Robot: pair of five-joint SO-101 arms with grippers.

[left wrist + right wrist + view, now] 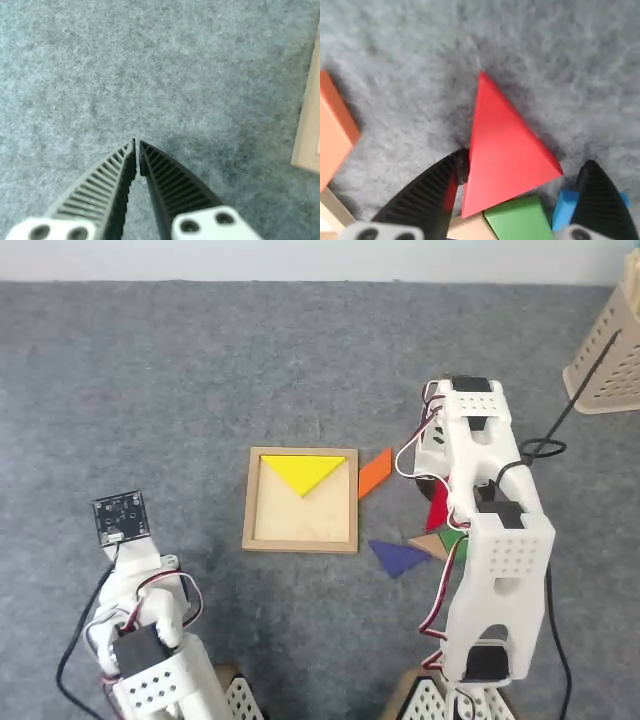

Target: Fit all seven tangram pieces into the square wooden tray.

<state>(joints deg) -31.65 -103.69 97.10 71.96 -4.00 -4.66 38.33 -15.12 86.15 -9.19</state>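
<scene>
Our right gripper (526, 159) sits spread around the red triangle (502, 145). Our left gripper (136, 145) is pressed together over the carpet (150, 65).

Soft, even light falls on the grey mat (150, 390), probably from overhead. A dark shadow hugs the red triangle (500, 145) by my right gripper (526, 159); a dimmer patch lies on the mat beside the wooden tray (307, 130).

1 tray (250, 502), 7 tangram pcs (302, 472), 2 arms (500, 560).
</scene>
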